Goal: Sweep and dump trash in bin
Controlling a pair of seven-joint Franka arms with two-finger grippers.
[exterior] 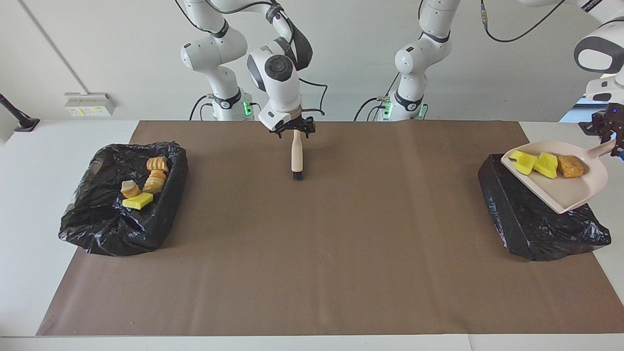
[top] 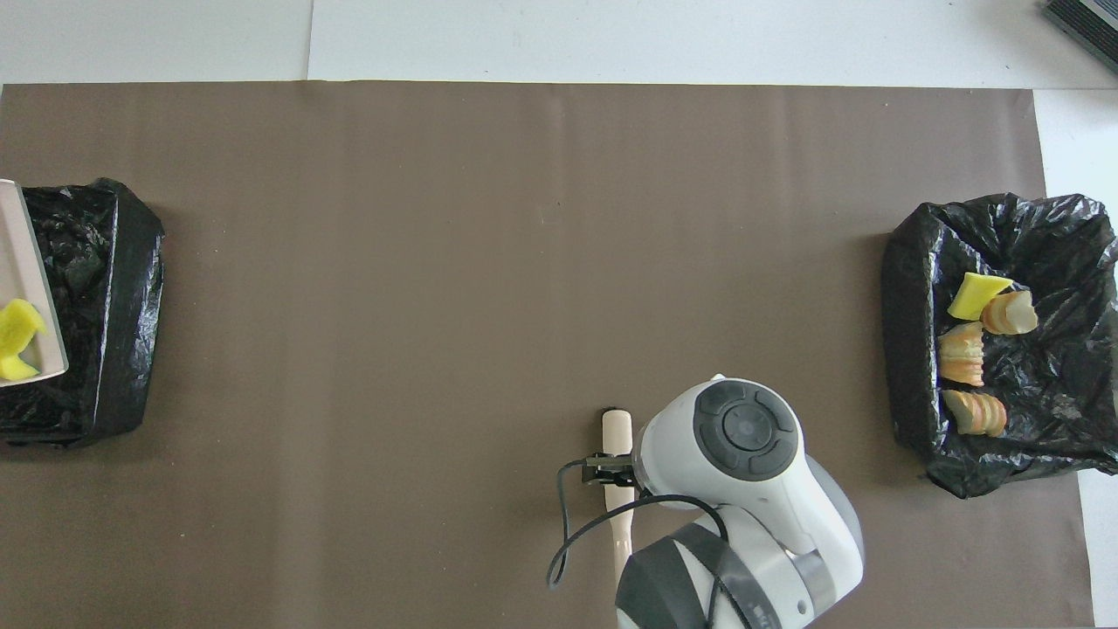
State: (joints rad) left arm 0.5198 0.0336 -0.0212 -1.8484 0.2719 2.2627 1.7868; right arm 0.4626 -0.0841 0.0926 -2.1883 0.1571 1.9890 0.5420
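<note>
My left gripper is shut on the handle of the pink dustpan, which it holds tilted over the black-bagged bin at the left arm's end. On the pan lie two yellow sponge bits and a brown lump. The pan's edge and a sponge bit show in the overhead view. My right gripper is open around a wooden-handled brush, bristles down over the mat's near-robot middle.
A second black-bagged bin at the right arm's end holds tan bread-like slices and a yellow sponge bit. A brown mat covers the table between the bins.
</note>
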